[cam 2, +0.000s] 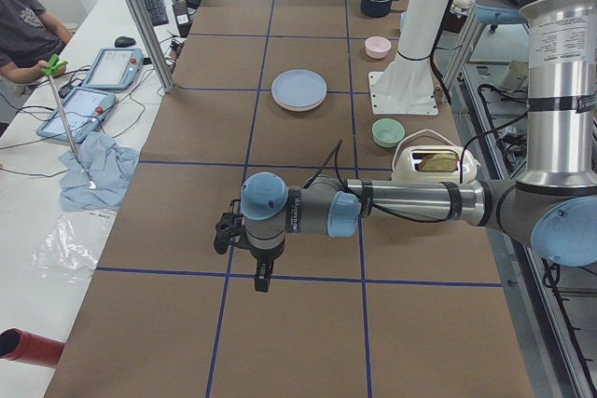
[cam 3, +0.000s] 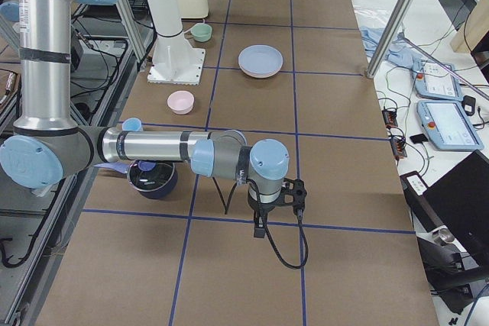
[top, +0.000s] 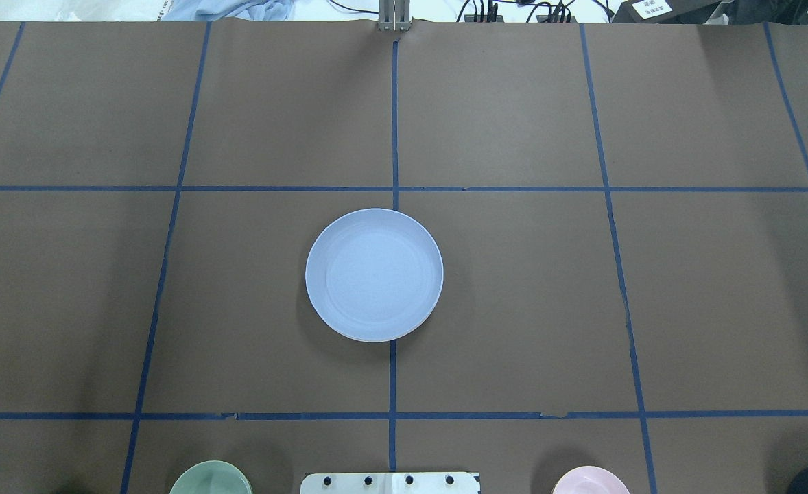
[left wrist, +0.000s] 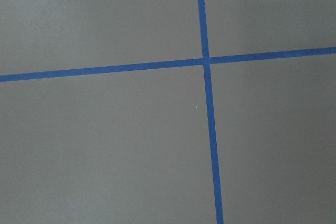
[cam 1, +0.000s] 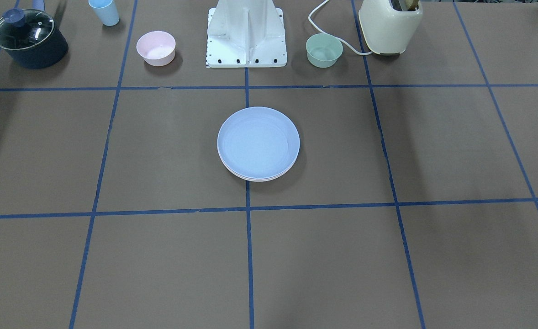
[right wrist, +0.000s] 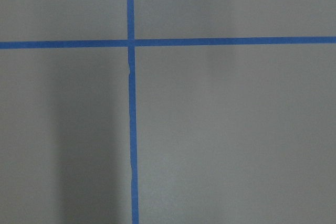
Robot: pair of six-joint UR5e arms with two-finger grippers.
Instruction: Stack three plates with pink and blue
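The pale blue plate (cam 1: 258, 142) lies on top of a stack at the table's middle; it also shows in the overhead view (top: 374, 274) and both side views (cam 2: 299, 89) (cam 3: 260, 59). Pale rims of the plates under it (cam 1: 256, 178) peek out at the stack's front edge; I cannot tell pink from cream there. My left gripper (cam 2: 260, 279) hangs over the table far from the stack and shows only in the exterior left view. My right gripper (cam 3: 260, 228) does the same in the exterior right view. I cannot tell whether either is open or shut.
Along the robot's edge stand a dark pot with a glass lid (cam 1: 29, 39), a light blue cup (cam 1: 104, 11), a small pink bowl (cam 1: 155, 47), the white robot base (cam 1: 246, 39), a small green bowl (cam 1: 324, 50) and a cream toaster (cam 1: 390, 25).
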